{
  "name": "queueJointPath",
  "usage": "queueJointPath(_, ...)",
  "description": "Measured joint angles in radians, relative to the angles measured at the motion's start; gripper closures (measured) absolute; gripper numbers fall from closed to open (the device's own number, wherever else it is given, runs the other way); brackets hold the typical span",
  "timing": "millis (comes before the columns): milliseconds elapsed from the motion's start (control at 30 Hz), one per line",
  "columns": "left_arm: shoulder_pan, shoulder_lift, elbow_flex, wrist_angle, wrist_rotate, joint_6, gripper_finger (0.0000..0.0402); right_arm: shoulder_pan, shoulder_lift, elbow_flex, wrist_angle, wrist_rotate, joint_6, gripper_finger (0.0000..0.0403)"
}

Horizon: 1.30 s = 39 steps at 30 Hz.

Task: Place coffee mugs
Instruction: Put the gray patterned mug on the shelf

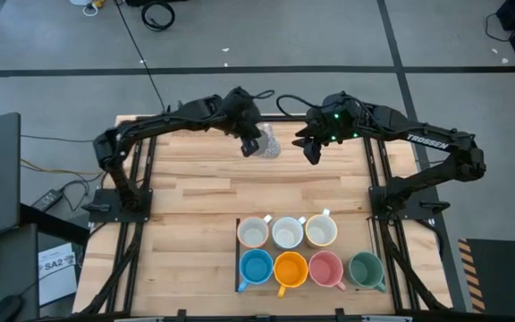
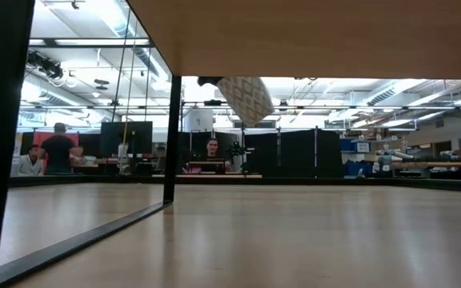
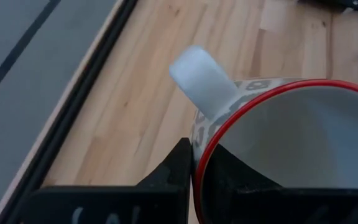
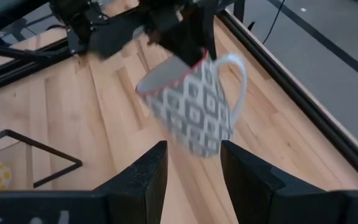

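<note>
A white mug with a grey diamond pattern and a red rim [image 1: 266,143] hangs in the air over the far middle of the table, with my left gripper [image 1: 250,141] shut on it. The low view shows this mug [image 2: 246,98] tilted and well above the tabletop. My right gripper [image 1: 313,152] stands open just to its right, and in the right wrist view the mug [image 4: 194,109] hangs beyond its fingers, untouched. Near the front edge stand three white or cream mugs [image 1: 287,233], with blue [image 1: 256,267], orange [image 1: 290,269], pink [image 1: 325,268] and green [image 1: 366,268] mugs in front of them. My left gripper pinches the patterned mug's red rim [image 3: 197,167] next to the handle [image 3: 201,78], one finger [image 3: 229,171] inside the cup and one finger [image 3: 173,171] outside on the wall. The fingers slant down from the table's left. The mug hangs tilted below them, clear of the table.
Bare wood [image 1: 195,192] lies between the held mug and the two rows of mugs. Black rails [image 1: 141,215] run along both table sides. A thin black frame [image 4: 36,146] shows on the table in the right wrist view. People sit in the room behind.
</note>
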Motion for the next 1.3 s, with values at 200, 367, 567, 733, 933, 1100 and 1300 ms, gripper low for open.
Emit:
queueJointPath(200, -0.051, 0.126, 0.132, -0.083, 0.000, 0.026, 0.0370, -0.001, 0.000, 0.000, -0.015, 0.000, 0.020, 0.0248)
queueJointPath(367, -0.084, 0.206, 0.150, -0.090, -0.008, 0.030, 0.0370, -0.002, 0.000, 0.000, -0.054, 0.000, 0.019, 0.0248)
queueJointPath(567, -0.108, 0.266, 0.150, -0.112, -0.021, 0.026, 0.0370, -0.002, 0.000, 0.000, -0.098, 0.000, 0.018, 0.0248)
queueJointPath(733, -0.118, 0.292, 0.150, -0.137, -0.070, 0.024, 0.0370, -0.002, 0.000, 0.000, -0.121, 0.000, 0.019, 0.0248)
queueJointPath(933, -0.117, 0.324, 0.149, -0.160, -0.086, 0.019, 0.0369, -0.002, 0.000, 0.000, -0.189, 0.000, 0.020, 0.0248)
queueJointPath(1100, -0.117, 0.328, 0.149, -0.167, -0.086, 0.018, 0.0366, -0.002, 0.000, 0.000, -0.271, 0.000, 0.021, 0.0248)
queueJointPath(1300, -0.117, 0.328, 0.149, -0.152, -0.084, 0.017, 0.0347, -0.002, 0.000, 0.000, -0.284, 0.000, 0.020, 0.0248)
